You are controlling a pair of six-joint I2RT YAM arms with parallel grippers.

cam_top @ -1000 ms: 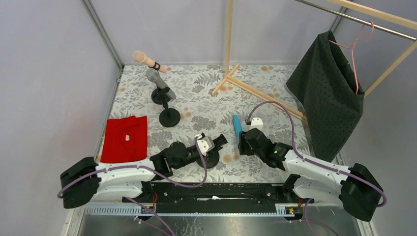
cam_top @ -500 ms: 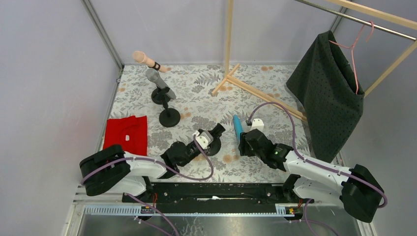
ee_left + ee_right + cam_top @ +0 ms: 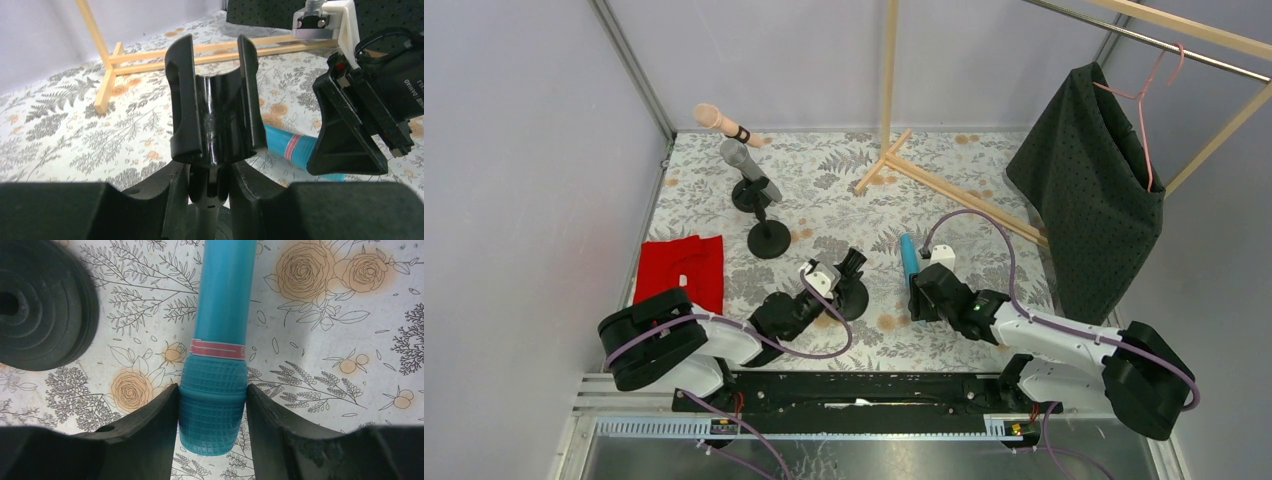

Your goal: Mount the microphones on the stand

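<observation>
Alignment matters most: our right end effector [image 3: 212, 407] pinches the blue mic [image 3: 220, 310] by its head, flat on the bench [image 3: 325, 315]; our left end effector [image 3: 210, 174] is clamped on the stand [image 3: 207, 195] stem. We should lift, tilt, then press the handle squarely into the clip [image 3: 216, 115].

Plastic, cloth, wood
Stand clip [image 3: 215, 120] is glossy black plastic; blue mic [image 3: 220, 315] has a smooth barrel and rough gridded head; table cover [image 3: 824, 200] is matt printed cloth; far rack [image 3: 889, 80] is bare wood.
</observation>
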